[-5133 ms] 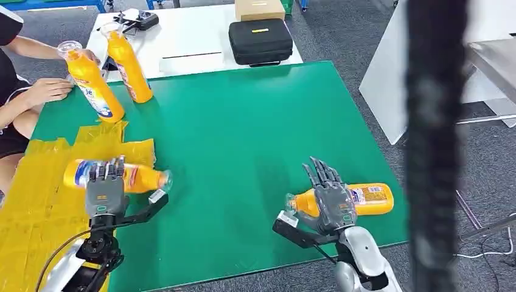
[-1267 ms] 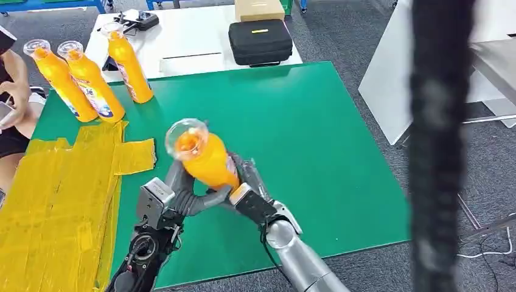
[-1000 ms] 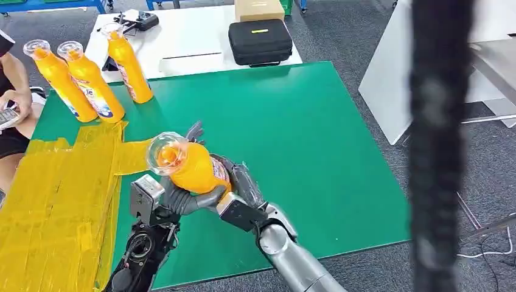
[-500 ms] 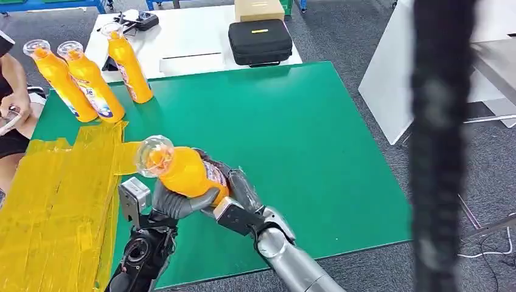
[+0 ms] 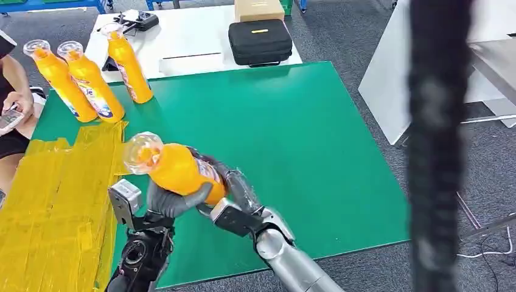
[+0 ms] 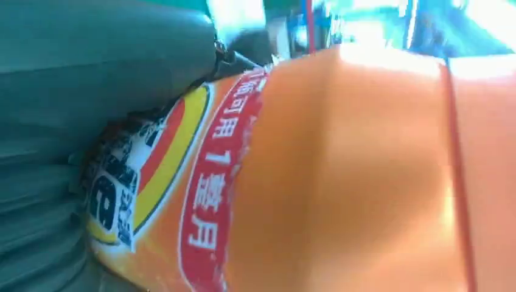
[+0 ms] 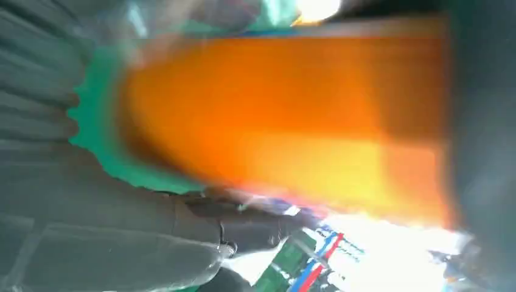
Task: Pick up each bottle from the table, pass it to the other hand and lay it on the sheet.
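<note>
An orange bottle [image 5: 176,170] with a clear cap hangs tilted above the green table [image 5: 286,134], its cap end pointing toward the yellow sheet [image 5: 55,194]. My left hand [image 5: 167,204] grips its body from below, fingers wrapped around it. At the bottle's base my right hand [image 5: 237,185] is open. The left wrist view shows the labelled bottle [image 6: 341,170] pressed against my left hand [image 6: 73,91]. In the blurred right wrist view the bottle [image 7: 286,128] is clear of my right palm [image 7: 91,243].
Three more orange bottles [image 5: 91,82] stand upright at the table's back left corner. A person [image 5: 12,103] sits at the left edge. Behind are a white table [image 5: 182,42], a black case [image 5: 260,41] and a cardboard box [image 5: 258,9]. A dark blurred bar [image 5: 435,146] crosses the right.
Both hands have carried the bottle up and left toward the yellow sheet, and it has tipped further over. Earlier a person stood another bottle upright at the back left.
</note>
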